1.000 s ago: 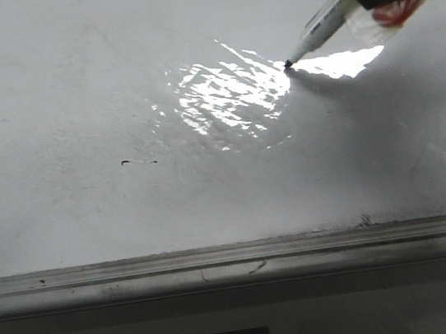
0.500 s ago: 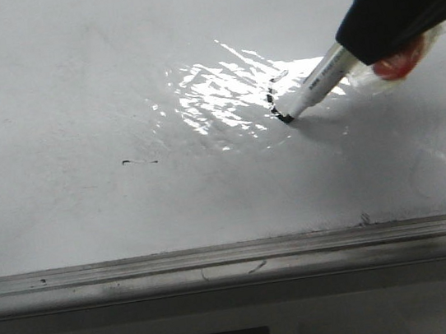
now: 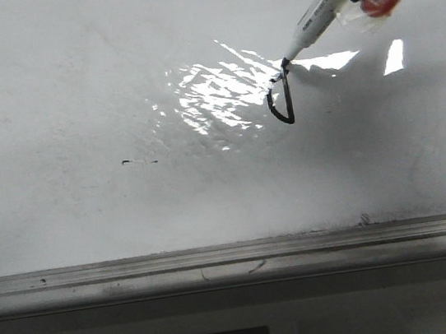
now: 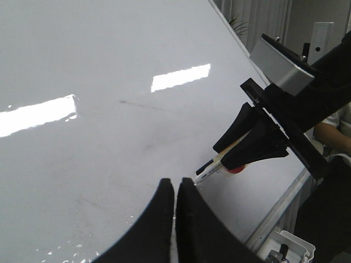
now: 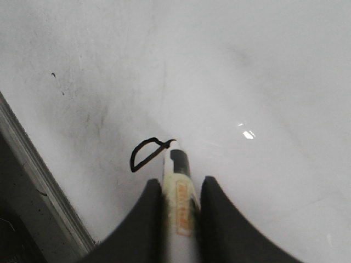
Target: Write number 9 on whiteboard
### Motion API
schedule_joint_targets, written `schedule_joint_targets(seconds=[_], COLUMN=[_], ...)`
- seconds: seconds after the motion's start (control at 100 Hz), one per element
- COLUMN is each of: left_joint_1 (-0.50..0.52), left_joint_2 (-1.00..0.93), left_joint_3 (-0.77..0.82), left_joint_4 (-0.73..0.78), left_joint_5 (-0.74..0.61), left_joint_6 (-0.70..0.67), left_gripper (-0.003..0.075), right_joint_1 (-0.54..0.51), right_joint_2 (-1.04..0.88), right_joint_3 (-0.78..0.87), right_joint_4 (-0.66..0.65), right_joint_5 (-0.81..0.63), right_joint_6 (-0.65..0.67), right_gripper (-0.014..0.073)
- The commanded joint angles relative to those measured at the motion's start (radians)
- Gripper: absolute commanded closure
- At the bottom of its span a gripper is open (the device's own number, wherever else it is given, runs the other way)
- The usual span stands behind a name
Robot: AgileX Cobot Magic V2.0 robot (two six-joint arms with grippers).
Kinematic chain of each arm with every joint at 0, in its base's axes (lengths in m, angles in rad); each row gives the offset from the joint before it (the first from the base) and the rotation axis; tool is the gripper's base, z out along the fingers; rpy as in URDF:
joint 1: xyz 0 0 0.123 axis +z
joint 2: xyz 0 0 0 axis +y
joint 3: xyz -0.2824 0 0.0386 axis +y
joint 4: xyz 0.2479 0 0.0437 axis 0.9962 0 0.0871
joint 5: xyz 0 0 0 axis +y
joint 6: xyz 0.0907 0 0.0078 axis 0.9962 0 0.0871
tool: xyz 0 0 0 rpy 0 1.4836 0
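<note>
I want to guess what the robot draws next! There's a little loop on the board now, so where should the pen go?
Probably straight down from the loop's top: the number 9 has only its loop, and the marker tip in the right gripper sits there.

Right tool holds marker against whiteboard.

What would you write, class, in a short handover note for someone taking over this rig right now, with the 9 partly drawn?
Right tool: shut on the white-barrelled black-tipped marker, tip touching the large glossy white whiteboard.
Left tool: shut, holding nothing, held back from the board and clear of the writing.
Done: the narrow black loop of the number 9 is drawn in the glare patch, and the tip sits at the loop's top.
Left: the long straight tail, then lift the marker off.
Ignore the tiny black dash mark further left; it is not part of the digit.
</note>
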Motion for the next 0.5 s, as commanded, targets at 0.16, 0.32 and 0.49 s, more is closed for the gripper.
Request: schedule_joint_targets(seconds=[0.16,0.32,0.49], left_joint_1=[-0.003,-0.003,-0.003], left_joint_2=[0.002,0.002,0.002], left_joint_3=[-0.026,-0.026,-0.026], left_joint_4=[-0.011,-0.011,-0.011], left_joint_5=[-0.026,-0.026,-0.026], left_joint_6=[-0.010,-0.010,-0.010], left_gripper=[0.0741,0.0741,0.0741], right_joint_1=[0.028,0.111,0.125], right_joint_2=[-0.001,-0.002,-0.006], right_joint_3=[-0.009,0.085,0.104], right_joint_4=[0.063,0.095,0.088], right_joint_5=[0.102,0.086,0.060], right_joint_6=[0.008,0.011,0.020], right_gripper=[0.0636,0.0636,0.0636])
